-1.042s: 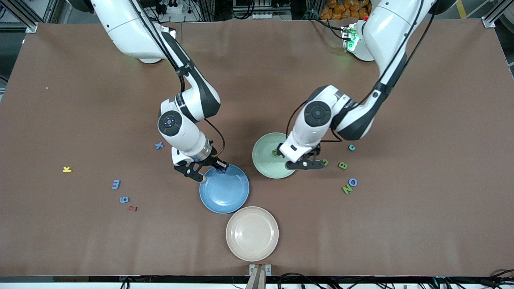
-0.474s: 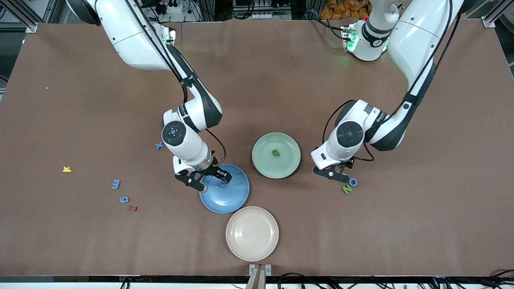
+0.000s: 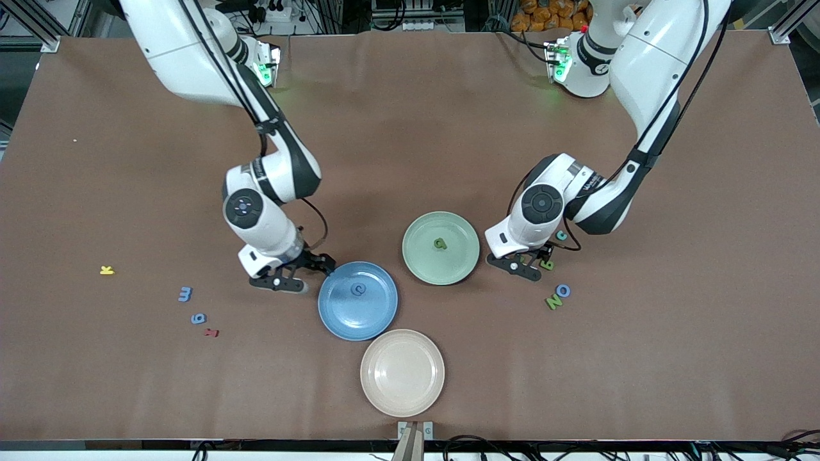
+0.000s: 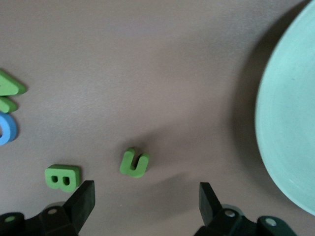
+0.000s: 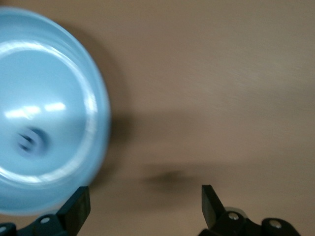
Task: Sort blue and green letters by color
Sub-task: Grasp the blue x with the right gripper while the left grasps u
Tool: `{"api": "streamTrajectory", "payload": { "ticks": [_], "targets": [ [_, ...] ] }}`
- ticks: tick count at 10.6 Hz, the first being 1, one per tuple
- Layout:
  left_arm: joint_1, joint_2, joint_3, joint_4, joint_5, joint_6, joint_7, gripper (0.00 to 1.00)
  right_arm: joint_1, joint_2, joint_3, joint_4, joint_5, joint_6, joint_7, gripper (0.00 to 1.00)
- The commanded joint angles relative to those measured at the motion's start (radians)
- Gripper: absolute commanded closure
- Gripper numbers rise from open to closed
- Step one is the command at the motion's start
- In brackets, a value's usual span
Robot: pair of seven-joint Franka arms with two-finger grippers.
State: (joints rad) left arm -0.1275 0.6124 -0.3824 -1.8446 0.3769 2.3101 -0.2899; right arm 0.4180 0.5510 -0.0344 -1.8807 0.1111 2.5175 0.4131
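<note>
My left gripper (image 4: 142, 204) hangs spread over the green U (image 4: 134, 162), ready to pinch it for the green plate (image 3: 466, 259) alongside. My right gripper (image 3: 280, 282) is spread, empty, beside the blue plate (image 3: 333, 317).

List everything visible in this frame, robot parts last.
blue plate: one, blue, mid-table
green plate: one, pale green, beside the blue plate
beige plate: one, beige, nearest the front camera
blue letter: one, on the blue plate
green letter: one, on the green plate
blue 3, blue 6: two, toward the right arm's end
blue O: one, toward the left arm's end
green U, green B, green N: three, near the blue O
teal C: one, beside the left arm
yellow letter: one, right arm's end
dark red letter: one, by the blue 6
left hand: open, over the green U
right hand: open, beside the blue plate
</note>
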Motion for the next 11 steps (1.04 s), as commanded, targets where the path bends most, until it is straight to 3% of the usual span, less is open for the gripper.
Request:
{"api": "streamTrajectory", "payload": {
  "ticks": [1,5,6,7,11],
  "targets": [
    [0.020,-0.010,-0.009,-0.033,0.030,0.058,0.101,0.06,-0.070,-0.153,0.013,-0.220,-0.051,0.010,-0.173,0.00],
    [0.062,0.003,-0.010,-0.087,0.031,0.193,0.236,0.08,-0.157,-0.230,0.013,-0.406,-0.227,0.078,-0.232,0.00],
    [0.062,0.003,-0.010,-0.087,0.031,0.196,0.256,0.19,-0.168,-0.230,0.013,-0.429,-0.249,0.110,-0.234,0.00],
    [0.063,0.004,-0.010,-0.088,0.031,0.196,0.262,0.19,-0.185,-0.229,0.013,-0.439,-0.276,0.119,-0.241,0.00],
    [0.072,0.013,-0.010,-0.087,0.030,0.196,0.265,0.19,-0.206,-0.227,0.014,-0.500,-0.287,0.208,-0.269,0.00]
  ]
}}
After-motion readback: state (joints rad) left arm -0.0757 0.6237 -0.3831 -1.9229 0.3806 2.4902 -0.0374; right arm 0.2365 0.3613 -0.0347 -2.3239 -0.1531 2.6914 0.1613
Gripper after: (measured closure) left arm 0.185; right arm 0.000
